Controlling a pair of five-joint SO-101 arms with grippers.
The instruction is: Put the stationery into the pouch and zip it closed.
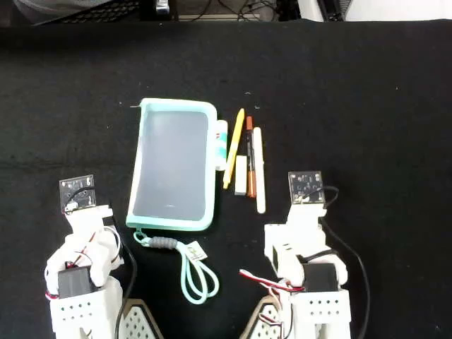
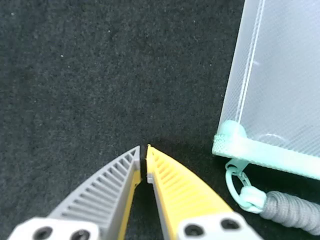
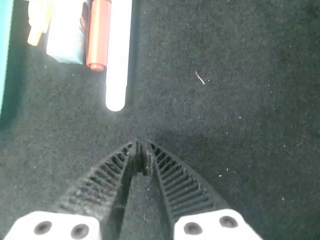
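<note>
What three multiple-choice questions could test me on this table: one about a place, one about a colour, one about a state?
1. Where are the pens? A in the pouch; B on the table beside the pouch; C in a gripper.
2. What colour is the pouch's rim? A red; B mint green; C black.
3. How is the left gripper? A wide open; B shut on a pen; C shut, empty.
Answers: 1 B, they lie on the table next to it; 2 B, its edging is mint green; 3 C, its jaws meet over bare table.

Mint-trimmed clear pouch (image 1: pixel 173 166) lies flat; pens (image 1: pixel 258 169) and eraser (image 1: pixel 241 176) lie just beside it
</note>
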